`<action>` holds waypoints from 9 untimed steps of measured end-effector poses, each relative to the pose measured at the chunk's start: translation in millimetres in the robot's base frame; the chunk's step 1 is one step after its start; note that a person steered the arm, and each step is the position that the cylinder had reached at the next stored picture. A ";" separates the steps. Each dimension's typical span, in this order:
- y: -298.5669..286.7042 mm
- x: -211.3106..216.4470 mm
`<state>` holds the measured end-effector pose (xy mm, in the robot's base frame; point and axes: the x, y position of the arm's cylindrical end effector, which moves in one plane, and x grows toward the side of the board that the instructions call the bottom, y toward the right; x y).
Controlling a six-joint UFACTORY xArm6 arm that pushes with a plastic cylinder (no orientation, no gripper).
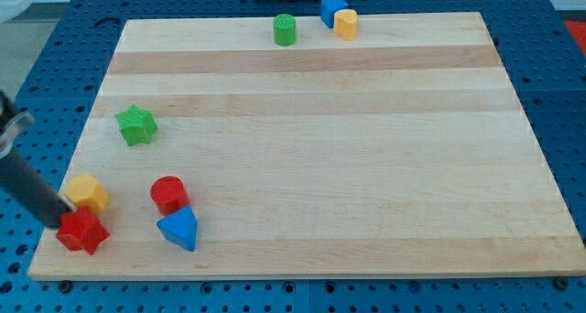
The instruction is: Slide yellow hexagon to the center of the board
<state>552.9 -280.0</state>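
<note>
Landmark for all positions: the yellow hexagon block (86, 193), which sits near the lower-left corner of the pale wooden board (311, 148), far from the board's centre.

Tool state: we carry no claw, only a straight dark rod, so nothing opens, closes or is held. My tip (67, 206) rests at the hexagon's lower-left edge, touching or almost touching it; we cannot tell which. The tip also lies just above the red star-shaped block (82, 231), which sits directly below the hexagon.

Risks, as we judge them:
- The tip is wedged between hexagon and red star. A push toward the centre may drag the star along.
- The red cylinder block (168, 194) stands to the hexagon's right, on the line toward the centre. A straight push would likely ram the hexagon into it.
- The blue triangular block (179, 229), lower right of the hexagon, could be clipped if the push drifts down.
- An off-centre contact may spin the hexagon off the tip.

Count of blocks: eight.
- Yellow: two (the hexagon; a yellow rounded block (345, 24) far upper right).
- Red: two.
- Blue: two (the triangular one; a blue cube-like block (332, 9) touching that yellow one).
- Green: two (green star block (136, 124) above right; green cylinder block (285, 29) far above right).
</note>
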 end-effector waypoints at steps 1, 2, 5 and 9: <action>25.5 -37.8; 32.3 -49.1; 64.9 -82.5; 15.7 -49.4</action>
<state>503.5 -264.3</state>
